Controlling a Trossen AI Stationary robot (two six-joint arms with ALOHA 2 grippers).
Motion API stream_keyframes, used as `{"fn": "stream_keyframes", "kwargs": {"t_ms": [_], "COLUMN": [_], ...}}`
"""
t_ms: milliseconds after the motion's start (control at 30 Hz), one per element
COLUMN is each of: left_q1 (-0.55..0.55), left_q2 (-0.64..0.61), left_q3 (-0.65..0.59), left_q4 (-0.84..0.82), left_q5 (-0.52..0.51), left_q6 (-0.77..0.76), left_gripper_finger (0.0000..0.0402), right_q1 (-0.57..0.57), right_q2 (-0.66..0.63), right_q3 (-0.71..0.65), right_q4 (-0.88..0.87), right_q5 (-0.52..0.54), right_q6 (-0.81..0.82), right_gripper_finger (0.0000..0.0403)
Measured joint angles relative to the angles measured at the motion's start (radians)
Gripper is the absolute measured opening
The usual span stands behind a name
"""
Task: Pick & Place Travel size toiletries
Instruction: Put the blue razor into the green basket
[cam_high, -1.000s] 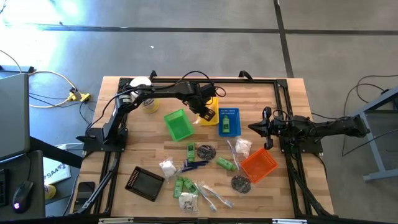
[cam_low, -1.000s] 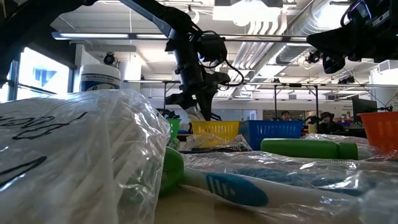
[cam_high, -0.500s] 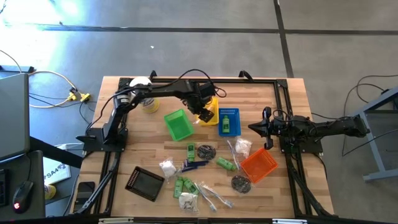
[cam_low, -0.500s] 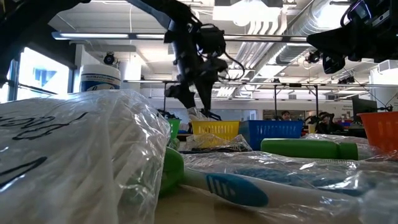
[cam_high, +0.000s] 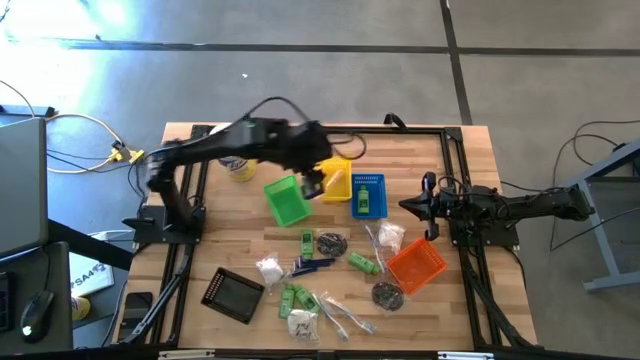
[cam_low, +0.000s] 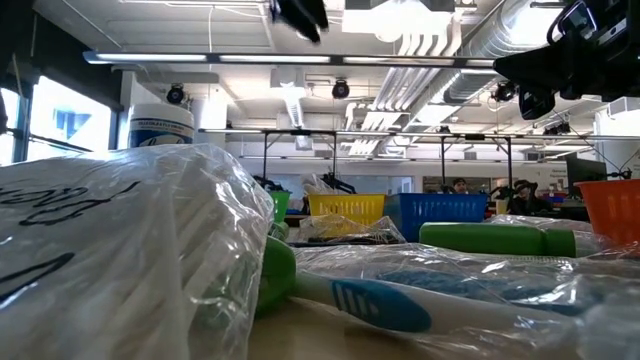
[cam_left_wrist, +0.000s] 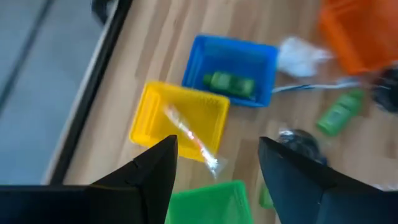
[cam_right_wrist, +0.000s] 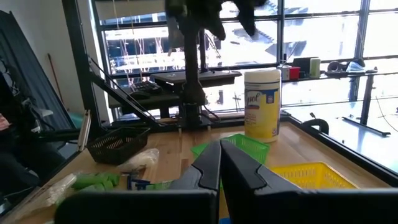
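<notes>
Wooden table (cam_high: 470, 150) strewn with toiletries — left hand (cam_left_wrist: 214, 177) spread, empty; right hand (cam_right_wrist: 220, 167) clenched.

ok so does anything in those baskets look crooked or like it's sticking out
Yes: the clear-wrapped stick in the yellow basket lies diagonally, and one end pokes over the basket's rim toward the green basket. The green bottle in the blue basket lies fully inside. The open left end effector hangs above.

A tube (cam_left_wrist: 231, 82) lies in the basket (cam_left_wrist: 198, 55) beside another basket (cam_left_wrist: 144, 119).
</notes>
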Motion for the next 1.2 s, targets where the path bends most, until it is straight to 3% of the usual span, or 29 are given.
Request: {"fn": "stream_keyframes", "kwargs": {"t_ms": [200, 367, 467, 633, 733, 867, 1000, 1200], "left_q1": [-0.109, -0.145, -0.143, -0.141, -0.141, -0.141, -0.141, -0.142], "left_q2": [-0.190, -0.364, -0.505, -0.781, -0.935, -1.112, -1.230, -1.372], "left_q3": [-0.035, -0.202, -0.369, -0.761, -0.989, -1.240, -1.386, -1.628], "left_q4": [0.040, 0.146, 0.256, 0.536, 0.713, 0.909, 0.928, 1.123], "left_q5": [0.033, 0.038, 0.038, 0.090, 0.136, 0.085, 0.033, 0.082], "left_q6": [0.150, 0.193, 0.198, 0.258, 0.326, 0.301, 0.222, 0.247], "left_gripper_finger": [0.0213, 0.0159, 0.0103, 0.0011, 0.0009, 0.0002, 0.0001, 0.0001], "right_q1": [0.000, 0.000, 0.000, 0.000, 0.000, 0.000, 0.000, 0.000], "right_q2": [0.005, 0.005, 0.005, 0.005, 0.005, 0.005, 0.005, 0.005], "right_q3": [0.000, 0.000, 0.000, 0.000, 0.000, 0.000, 0.000, 0.000], "right_q4": [-0.008, -0.008, -0.008, -0.016, -0.016, -0.017, -0.021, -0.019], "right_q5": [0.002, 0.003, 0.003, 0.004, 0.005, 0.004, 0.004, 0.004], "right_q6": [0.000, 0.000, 0.001, 0.002, 0.002, 0.002, 0.002, 0.002], "right_gripper_finger": [0.0003, 0.0003, 0.0003, 0.0003, 0.0003, 0.0003, 0.0003, 0.0003]}}
